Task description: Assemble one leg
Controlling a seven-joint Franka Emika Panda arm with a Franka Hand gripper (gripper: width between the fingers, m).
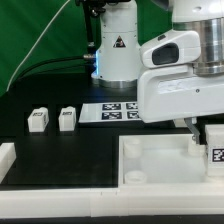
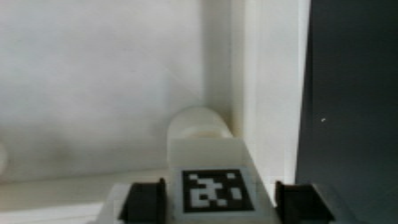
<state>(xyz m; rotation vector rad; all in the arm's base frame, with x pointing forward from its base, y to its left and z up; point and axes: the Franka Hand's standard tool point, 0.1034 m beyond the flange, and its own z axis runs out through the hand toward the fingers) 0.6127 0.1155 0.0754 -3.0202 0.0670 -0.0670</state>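
My gripper [image 1: 204,138] hangs at the exterior view's right, over the right end of the large white panel [image 1: 150,165]. In the wrist view the gripper [image 2: 215,203] is shut on a white leg [image 2: 201,140]. The leg's square tag faces the camera, and a dark finger [image 2: 148,201] presses on each side. The leg's rounded far end points at the panel [image 2: 89,100], close to the panel's edge by the black table. In the exterior view the held leg [image 1: 214,148] shows its tag at the frame's right edge.
Two more white legs [image 1: 38,119] [image 1: 68,119] lie side by side on the black table at the exterior view's left. The marker board [image 1: 120,110] lies behind the panel, in front of the arm's base [image 1: 116,50]. A white rim [image 1: 8,160] borders the table's left.
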